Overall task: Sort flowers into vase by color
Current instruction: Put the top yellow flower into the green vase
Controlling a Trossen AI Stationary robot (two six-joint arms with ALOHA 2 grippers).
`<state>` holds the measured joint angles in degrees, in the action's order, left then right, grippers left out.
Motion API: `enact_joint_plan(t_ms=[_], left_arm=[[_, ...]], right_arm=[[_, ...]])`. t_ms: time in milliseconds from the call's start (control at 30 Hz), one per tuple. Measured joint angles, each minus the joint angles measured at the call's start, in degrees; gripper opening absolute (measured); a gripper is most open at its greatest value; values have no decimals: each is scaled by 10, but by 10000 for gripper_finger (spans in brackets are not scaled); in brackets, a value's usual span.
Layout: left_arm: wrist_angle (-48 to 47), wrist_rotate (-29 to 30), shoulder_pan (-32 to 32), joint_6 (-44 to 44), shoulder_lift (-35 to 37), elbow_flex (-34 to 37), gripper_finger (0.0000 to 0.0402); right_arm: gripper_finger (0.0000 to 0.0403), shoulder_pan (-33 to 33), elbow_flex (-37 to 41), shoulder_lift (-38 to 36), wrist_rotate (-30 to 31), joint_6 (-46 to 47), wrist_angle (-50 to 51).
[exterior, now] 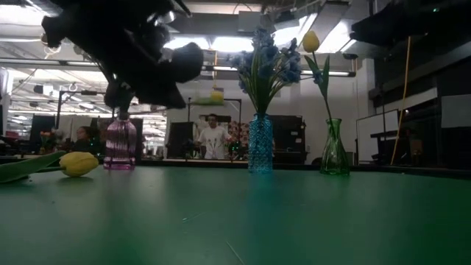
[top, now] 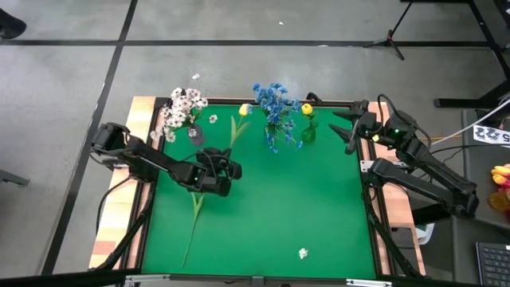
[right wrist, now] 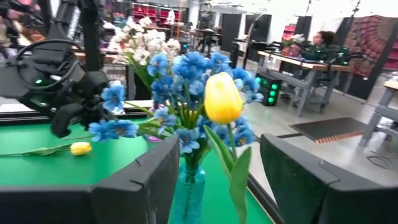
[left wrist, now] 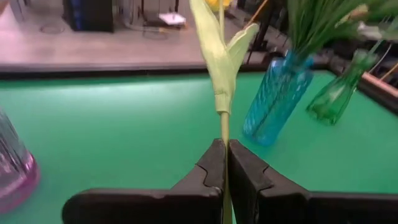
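Note:
My left gripper, over the table's left middle, is shut on a yellow tulip. Its bud points toward the far edge. A second yellow tulip lies flat on the green table under that gripper, its stalk running toward the near edge. Along the far edge a pink vase holds white sprays, a blue vase holds blue blooms, and a green vase holds one yellow tulip. My right gripper waits open at the far right corner, touching nothing. My left gripper pinches the tulip's thin stalk between its two fingers, just below the leaves. The fingers point nearly level toward the far edge, roughly along the stalk. The stalk slants up and away from the fingertips, and the bud is clear of the table.
A loose white blossom lies near the front edge. The middle and right of the green table are bare. A person stands in the room beyond the far edge.

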<state>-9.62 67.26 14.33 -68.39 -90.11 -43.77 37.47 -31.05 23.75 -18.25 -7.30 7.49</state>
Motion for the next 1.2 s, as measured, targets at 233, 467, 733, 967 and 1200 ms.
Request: enact_joint_plan(t_ms=[233,467,733,967,1200], left_arm=[[5,56,18,44,58,0,5],[73,103,35,126,96,-1,6],[293,110,53,335,96,-1,7],[532,110,84,579,96,-1,7],[663,-27,78,700,96,-1,7]], right_arm=[[223,0,0,0,-9,7,-5],[223,0,0,0,-9,11,-5],[223,0,0,0,-103,24,-70],[223,0,0,1,-108,32,-136],[223,-43,0,33,-67,41,-174]])
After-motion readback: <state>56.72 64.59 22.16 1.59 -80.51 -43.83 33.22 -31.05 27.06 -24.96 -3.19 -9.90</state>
